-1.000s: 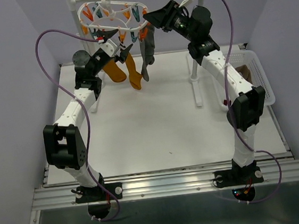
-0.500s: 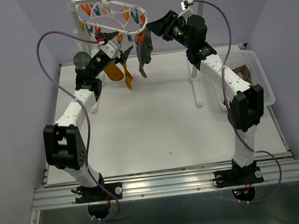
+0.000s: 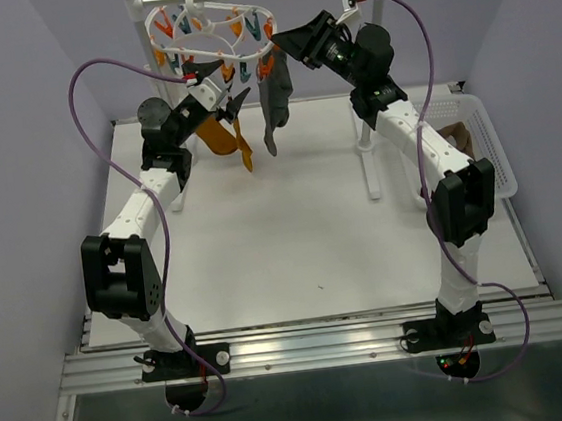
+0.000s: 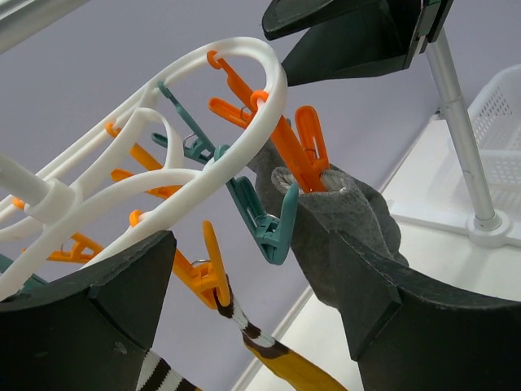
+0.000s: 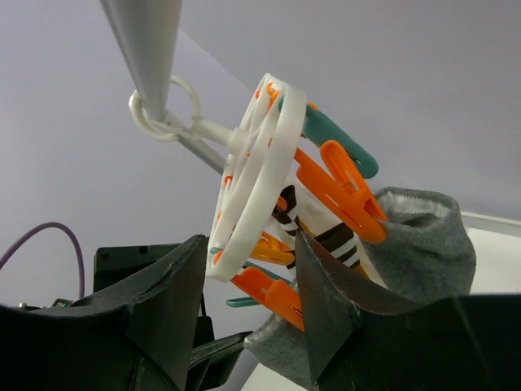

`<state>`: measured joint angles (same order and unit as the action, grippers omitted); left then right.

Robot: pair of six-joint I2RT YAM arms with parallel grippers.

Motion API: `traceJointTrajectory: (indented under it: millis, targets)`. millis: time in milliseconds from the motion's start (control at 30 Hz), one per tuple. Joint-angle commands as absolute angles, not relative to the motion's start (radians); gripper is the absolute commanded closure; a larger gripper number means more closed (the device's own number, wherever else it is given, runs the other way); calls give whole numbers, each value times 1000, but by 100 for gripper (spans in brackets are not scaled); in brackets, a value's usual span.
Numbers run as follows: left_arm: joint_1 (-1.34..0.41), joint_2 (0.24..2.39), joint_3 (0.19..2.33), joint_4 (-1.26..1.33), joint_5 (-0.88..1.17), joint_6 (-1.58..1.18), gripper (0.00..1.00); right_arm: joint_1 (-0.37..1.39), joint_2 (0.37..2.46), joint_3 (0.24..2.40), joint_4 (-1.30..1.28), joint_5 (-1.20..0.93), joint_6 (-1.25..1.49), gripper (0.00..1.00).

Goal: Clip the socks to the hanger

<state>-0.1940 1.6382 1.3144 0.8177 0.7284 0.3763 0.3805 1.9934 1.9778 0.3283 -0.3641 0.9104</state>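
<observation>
Top external: grey sock (image 3: pixel 274 99) clipped at hanger (image 4: pixel 273 85) right edge. Left gripper (image 3: pixel 223 86) released, near orange sock (image 3: pixel 218 137). Right gripper (image 3: pixel 283 41) unclenched, nothing grasped.

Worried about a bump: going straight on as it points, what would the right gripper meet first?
Probably the hanger: its white ring and an orange clip sit right between the right gripper's fingers. The grey sock lies off to one side. Depth is unclear.

We see the hanger (image 5: pixel 259 175) hooked on the rail (image 5: pixel 148 41) at eleven o'clock; an orange clip (image 5: pixel 346 191) bites the grey sock (image 5: pixel 423 244) at four o'clock.
</observation>
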Motion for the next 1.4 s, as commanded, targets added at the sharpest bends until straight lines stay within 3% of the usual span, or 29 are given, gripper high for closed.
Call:
traceJointTrajectory:
  millis: [0,133,400,467,567,733,1033,1167,1367]
  targets:
    - [-187,1569,1299,871,741,388,13,388,2003,2042,411,-417,936,49]
    - [-189,1554,1286,873,741,391,13,399,1999,2039,423,-425,930,57]
    - [-189,1503,1230,871,713,382,12,419,1994,2020,431,-471,948,57]
    - [-187,1479,1187,871,683,370,7,431,1982,1985,445,-483,948,57]
    - [-187,1382,1102,873,644,364,5,475,1956,1927,480,-492,934,70]
    - [-189,1250,954,900,575,310,1,521,1922,1856,520,-473,911,72]
    - [-189,1037,759,879,297,160,1,624,1816,1642,664,-413,904,68]
    - [-189,960,723,876,160,88,1,666,1812,1666,646,-442,851,67]
    - [-189,919,770,812,-44,-90,1,666,1728,1614,578,-390,752,55]
